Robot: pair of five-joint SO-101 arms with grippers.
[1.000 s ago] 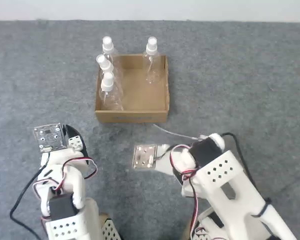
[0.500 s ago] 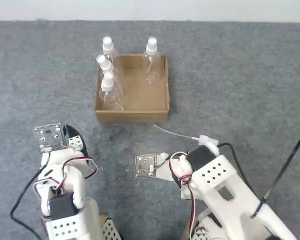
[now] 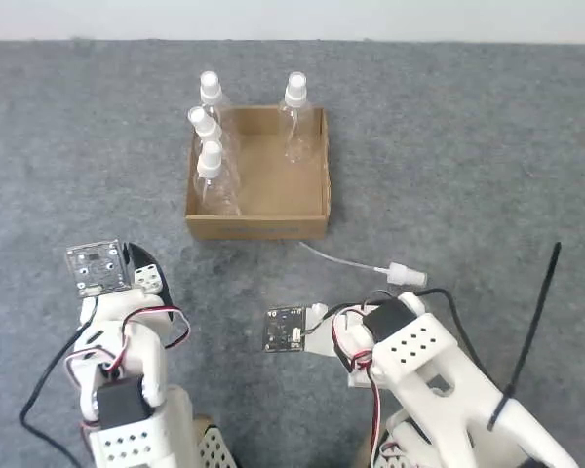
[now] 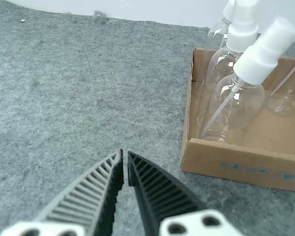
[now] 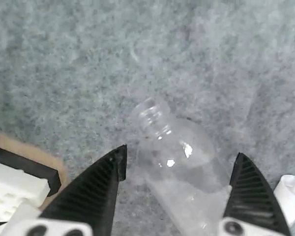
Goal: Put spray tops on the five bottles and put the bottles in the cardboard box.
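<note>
Spread wide, the black, ribbed right gripper hangs over the grey felt table cover, on the near side of the brown open-topped cardboard box and well apart from it. Between its two halves lies a clear plastic bottle without a top. The bottle is on its side and unclamped, with a gap showing at each tip and its open threaded neck pointing away from the wrist. A loose white spray top with a long thin tube lies on the felt off the box's near right corner, with the tube end towards the box and the head just beside the right arm. Inside the box stand four clear bottles capped with white spray tops: three in a row along the wall on the left arm's side, and one in the far corner opposite. The left gripper, also black and ribbed, is drawn together with barely a slit left, low over the felt off the box's near left corner.
</note>
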